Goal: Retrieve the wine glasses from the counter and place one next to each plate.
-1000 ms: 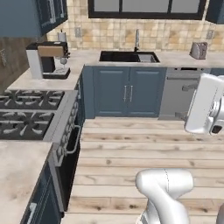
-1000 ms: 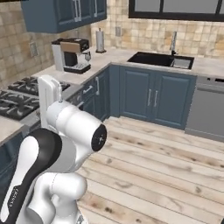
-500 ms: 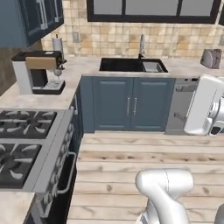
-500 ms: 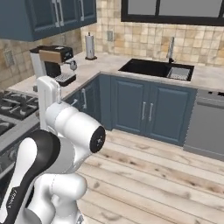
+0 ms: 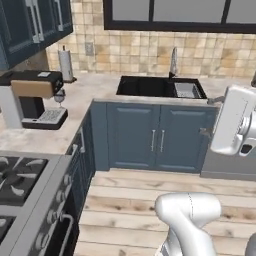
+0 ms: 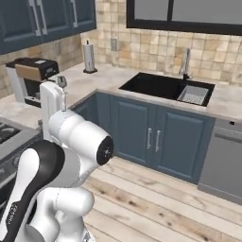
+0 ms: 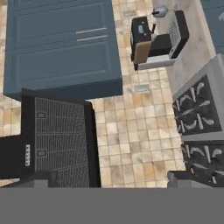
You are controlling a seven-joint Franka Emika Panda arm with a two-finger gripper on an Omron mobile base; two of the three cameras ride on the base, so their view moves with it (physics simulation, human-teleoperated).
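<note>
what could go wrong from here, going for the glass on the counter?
1. The wine glass stands tight beside the coffee machine, so there is little finger room; a wide approach could bump the machine or tip the thin-stemmed glass.
2. It sits deep in the counter corner, with the stove along one side, so the arm may need a long reach over the edge.

Domestic kitchen, rendered. Fittings: navy blue base cabinets (image 5: 159,142) with bar handles under a beige marble tabletop (image 5: 95,87); matching wall cabinets (image 5: 35,22); tan tiled backsplash (image 5: 140,52); black inset sink (image 5: 150,86) with tall faucet (image 5: 173,61); gas stove (image 5: 20,177) with front knobs; coffee machine (image 5: 31,97); upright paper towel roll (image 5: 65,64); dishwasher front (image 6: 222,163); pale wood plank floor (image 5: 135,200).
</note>
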